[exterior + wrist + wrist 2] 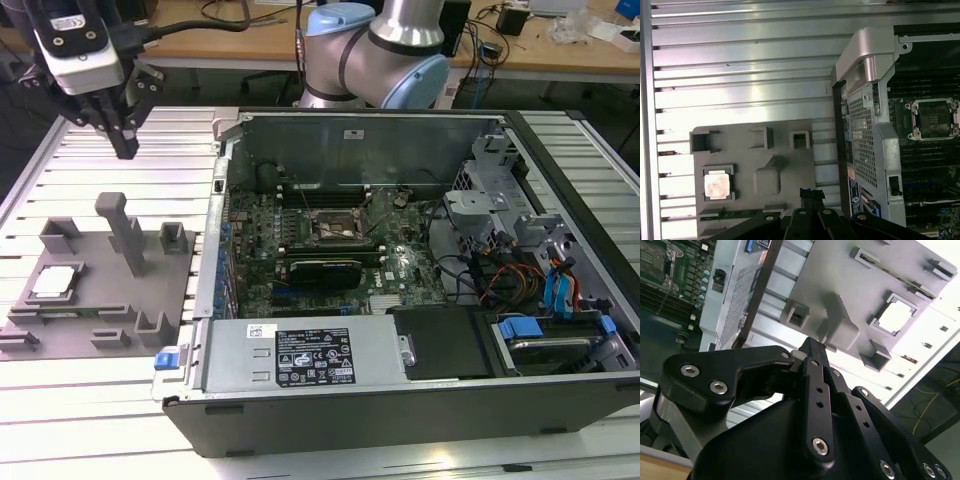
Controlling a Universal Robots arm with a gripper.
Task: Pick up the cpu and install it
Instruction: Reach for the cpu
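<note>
Hand: one hand, its two fingers pressed together with nothing between them. It hangs above the surface, at about 12 o'clock of the plate in the exterior view. The joined tips also show in the second wrist view and the first wrist view.
Cpu: one cpu, lying flat with its silver top up in a square nest on the plate, at about 9 o'clock of the plate's middle in the exterior view. It is well apart from the hand and untouched. It shows in both wrist views.
Plate: one grey plate, flat on the surface at about 9 o'clock of the computer case and just beside it.
Post: one tall post stands upright on the plate, at about 1 o'clock of the plate's middle.
Green strip: one thin green strip lies in a slot of the plate, beside the cpu.
Computer case: one open computer case, lying on its side with the board facing up.
Socket: one dark square socket on the board, at about 10 o'clock of the case's middle, with no chip in it; it also shows in the first wrist view.
Silver box: one silver box sits at about 7 o'clock inside the case.
Surface: one ribbed metal surface carries the plate and the case.
</note>
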